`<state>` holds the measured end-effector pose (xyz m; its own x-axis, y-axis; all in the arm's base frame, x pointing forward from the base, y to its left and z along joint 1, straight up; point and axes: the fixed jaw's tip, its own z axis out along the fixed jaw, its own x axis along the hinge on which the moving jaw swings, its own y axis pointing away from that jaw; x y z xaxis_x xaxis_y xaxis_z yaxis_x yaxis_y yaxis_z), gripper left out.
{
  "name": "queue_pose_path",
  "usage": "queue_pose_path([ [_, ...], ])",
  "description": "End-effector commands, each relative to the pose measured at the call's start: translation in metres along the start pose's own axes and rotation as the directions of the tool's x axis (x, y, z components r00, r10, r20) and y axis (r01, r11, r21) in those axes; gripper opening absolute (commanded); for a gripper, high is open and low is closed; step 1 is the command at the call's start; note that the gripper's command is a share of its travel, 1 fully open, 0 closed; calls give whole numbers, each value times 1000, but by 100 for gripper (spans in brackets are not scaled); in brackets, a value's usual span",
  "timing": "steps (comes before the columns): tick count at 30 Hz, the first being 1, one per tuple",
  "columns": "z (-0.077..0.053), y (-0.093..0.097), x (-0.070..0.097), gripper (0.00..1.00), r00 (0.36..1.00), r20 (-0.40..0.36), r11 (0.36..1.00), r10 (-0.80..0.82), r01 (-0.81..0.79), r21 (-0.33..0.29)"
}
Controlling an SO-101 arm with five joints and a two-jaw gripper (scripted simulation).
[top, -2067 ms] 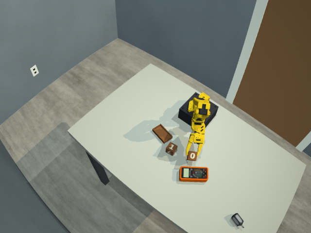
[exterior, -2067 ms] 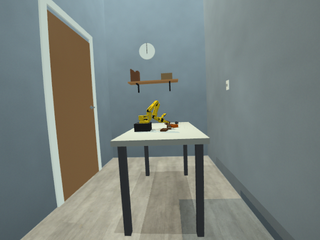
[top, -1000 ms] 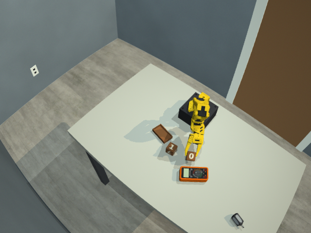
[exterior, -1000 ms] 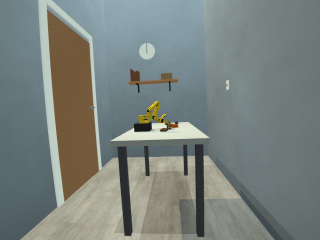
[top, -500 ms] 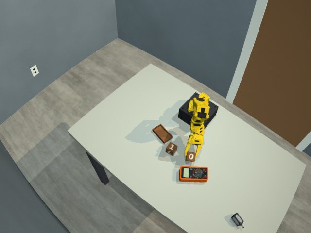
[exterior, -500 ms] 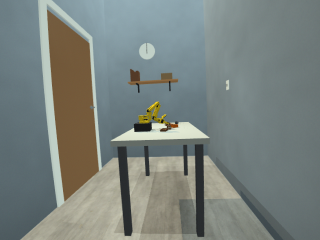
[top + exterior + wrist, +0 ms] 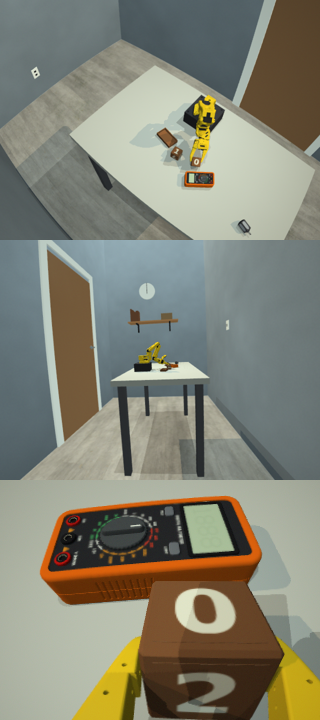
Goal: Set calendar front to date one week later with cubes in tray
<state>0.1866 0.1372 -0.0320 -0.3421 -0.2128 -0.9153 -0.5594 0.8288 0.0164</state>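
My yellow gripper (image 7: 198,158) is shut on a brown wooden cube (image 7: 195,161) that shows a white 0 on top. In the wrist view the same cube (image 7: 210,647) sits between my yellow fingers, with 0 on its upper face and 2 on the face toward the camera. A second brown cube (image 7: 176,153) with a 1 on top rests on the table to the left, outside the tray. The empty brown tray (image 7: 166,137) lies further left and back. In the exterior view the arm (image 7: 154,356) is small and the cubes are hard to make out.
An orange multimeter (image 7: 199,179) lies just in front of the held cube, also close ahead in the wrist view (image 7: 150,550). The black arm base (image 7: 203,114) stands behind. A small dark object (image 7: 244,226) lies near the table's front right edge.
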Motion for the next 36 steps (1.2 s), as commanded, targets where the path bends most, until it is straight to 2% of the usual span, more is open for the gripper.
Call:
queue_pose_path([
  [1,2,-2,-1,0,1000,17,1000,13,-13,8],
  [26,4,-2,4,0,1000,10,1000,14,-14,8],
  [29,4,-2,4,5,1000,10,1000,14,-14,8],
  [36,4,-2,4,23,1000,10,1000,14,-14,8],
])
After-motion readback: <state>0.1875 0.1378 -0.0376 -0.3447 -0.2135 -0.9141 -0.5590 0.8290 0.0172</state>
